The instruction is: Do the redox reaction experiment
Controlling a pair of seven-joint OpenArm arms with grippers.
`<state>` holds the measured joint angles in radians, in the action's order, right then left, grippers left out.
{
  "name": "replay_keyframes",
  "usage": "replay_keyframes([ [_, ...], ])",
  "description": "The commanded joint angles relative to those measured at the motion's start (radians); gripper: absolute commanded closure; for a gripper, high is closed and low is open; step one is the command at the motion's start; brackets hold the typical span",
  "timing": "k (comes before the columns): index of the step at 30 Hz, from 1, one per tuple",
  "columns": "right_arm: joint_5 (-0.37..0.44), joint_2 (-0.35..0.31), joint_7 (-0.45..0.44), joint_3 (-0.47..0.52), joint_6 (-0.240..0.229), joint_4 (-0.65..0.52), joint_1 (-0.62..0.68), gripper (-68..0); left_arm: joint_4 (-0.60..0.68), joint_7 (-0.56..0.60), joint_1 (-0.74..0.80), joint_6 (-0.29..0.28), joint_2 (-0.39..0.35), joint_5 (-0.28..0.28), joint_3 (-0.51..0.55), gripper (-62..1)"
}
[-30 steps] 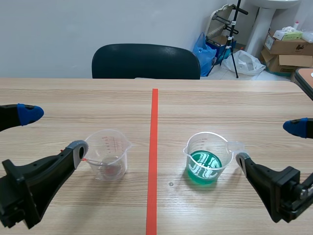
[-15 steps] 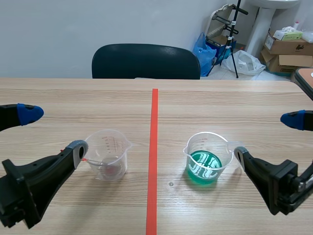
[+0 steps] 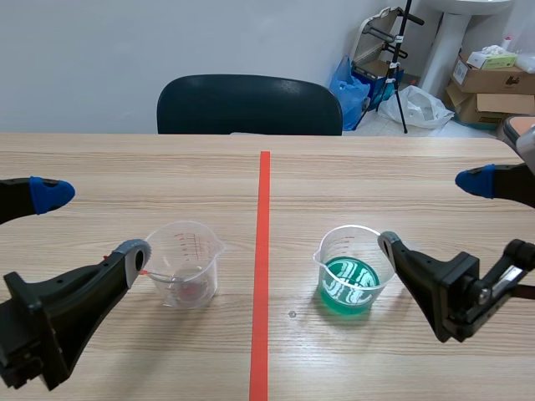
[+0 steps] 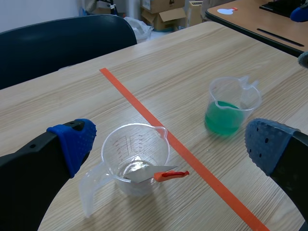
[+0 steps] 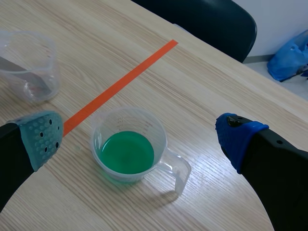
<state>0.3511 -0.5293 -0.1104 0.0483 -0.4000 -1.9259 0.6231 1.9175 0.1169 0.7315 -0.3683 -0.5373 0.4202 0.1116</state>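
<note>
Left gripper and right gripper, jaws open and empty, frame the clear cup and green-liquid cup, seemingly poised to grasp.

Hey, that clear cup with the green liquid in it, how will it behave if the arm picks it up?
The clear plastic cup looks thin-walled, so a hard squeeze would probably flex it. Its green liquid sits low, so it is likely stable, though tilting could spill it.

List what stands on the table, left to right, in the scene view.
clear plastic measuring cup with red markings → orange-red tape line → clear plastic measuring cup of green liquid
</note>
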Motion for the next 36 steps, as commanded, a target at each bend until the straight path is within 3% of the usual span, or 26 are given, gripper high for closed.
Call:
replay_keyframes([
  [1,0.003,-0.011,-0.018,-0.008,-0.002,-0.004,-0.025,-67.9,0.008,0.017,-0.001,-0.001,0.005,0.006,0.005,-62.3],
  [14,-0.039,-0.011,-0.014,-0.109,-0.051,-0.004,-0.114,-67.9,0.008,0.017,-0.001,-0.001,0.005,0.006,0.005,-62.3],
  [22,-0.061,-0.011,-0.007,-0.171,-0.126,-0.004,-0.159,-67.9,0.008,0.017,-0.001,-0.001,0.005,0.006,0.005,-62.3],
  [36,-0.088,-0.011,-0.003,-0.286,-0.151,-0.004,-0.236,-67.9,0.008,0.019,-0.001,-0.001,0.005,0.006,0.005,-62.3],
])
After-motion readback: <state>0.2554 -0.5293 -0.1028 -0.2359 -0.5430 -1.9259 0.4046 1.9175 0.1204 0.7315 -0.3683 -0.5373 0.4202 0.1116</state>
